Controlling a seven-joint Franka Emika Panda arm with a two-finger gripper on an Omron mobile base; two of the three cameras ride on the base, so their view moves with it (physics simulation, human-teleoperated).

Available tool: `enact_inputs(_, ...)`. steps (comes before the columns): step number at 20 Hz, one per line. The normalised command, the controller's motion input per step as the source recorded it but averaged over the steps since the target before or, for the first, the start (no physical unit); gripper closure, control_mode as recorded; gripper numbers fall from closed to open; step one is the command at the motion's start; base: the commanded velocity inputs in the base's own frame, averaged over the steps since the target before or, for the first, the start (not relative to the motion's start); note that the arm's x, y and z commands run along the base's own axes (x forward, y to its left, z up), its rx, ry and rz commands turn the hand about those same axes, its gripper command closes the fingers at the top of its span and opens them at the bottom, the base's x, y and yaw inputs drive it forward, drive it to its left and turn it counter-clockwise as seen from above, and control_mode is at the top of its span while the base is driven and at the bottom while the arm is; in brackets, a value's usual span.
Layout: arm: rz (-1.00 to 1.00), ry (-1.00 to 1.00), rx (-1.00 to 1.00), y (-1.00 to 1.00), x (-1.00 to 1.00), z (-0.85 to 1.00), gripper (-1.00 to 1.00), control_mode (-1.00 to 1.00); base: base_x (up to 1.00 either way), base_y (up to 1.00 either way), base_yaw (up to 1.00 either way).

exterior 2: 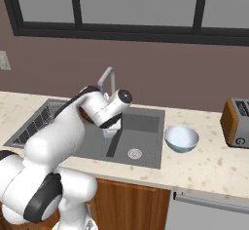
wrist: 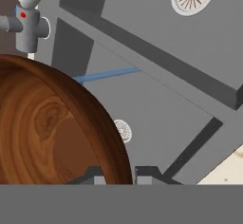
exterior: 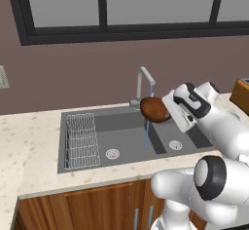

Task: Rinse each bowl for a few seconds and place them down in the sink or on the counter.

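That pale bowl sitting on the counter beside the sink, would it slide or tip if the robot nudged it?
The pale bowl looks glossy and sits upright on the smooth speckled counter, so a sideways push would probably slide it. It is wide and low, so tipping seems unlikely. It looks stiff, perhaps ceramic, so a pinch on the rim should hold, though the gloss may be slippery.

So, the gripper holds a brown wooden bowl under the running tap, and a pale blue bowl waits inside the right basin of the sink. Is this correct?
Not quite. The pale blue bowl stands on the counter to the right of the sink, not inside a basin; the right base view shows this. The gripper does hold the brown wooden bowl at the tap, where water runs.
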Motion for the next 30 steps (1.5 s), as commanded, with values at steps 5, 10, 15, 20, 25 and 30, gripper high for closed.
enact_inputs(5, 0.02, 0.03, 0.05, 0.13, 0.40, -0.09, 1.00, -1.00, 0.00, 0.00, 0.00)
enact_inputs(10, 0.01, 0.01, 0.05, -0.01, 0.39, -0.03, 1.00, -1.00, 0.00, 0.00, 0.00)
enact_inputs(15, 0.02, 0.00, 0.06, -0.19, 0.20, -0.05, 1.00, -1.00, 0.00, 0.00, 0.00)
enact_inputs(20, 0.00, -0.02, 0.00, -0.35, -0.12, -0.08, 1.00, -1.00, 0.00, 0.00, 0.00)
enact_inputs(25, 0.00, 0.00, -0.08, -0.25, -0.10, 0.12, 1.00, -1.00, 0.00, 0.00, 0.00)
enact_inputs(30, -0.03, 0.06, -0.10, -0.29, -0.01, 0.23, 1.00, -1.00, 0.00, 0.00, 0.00)
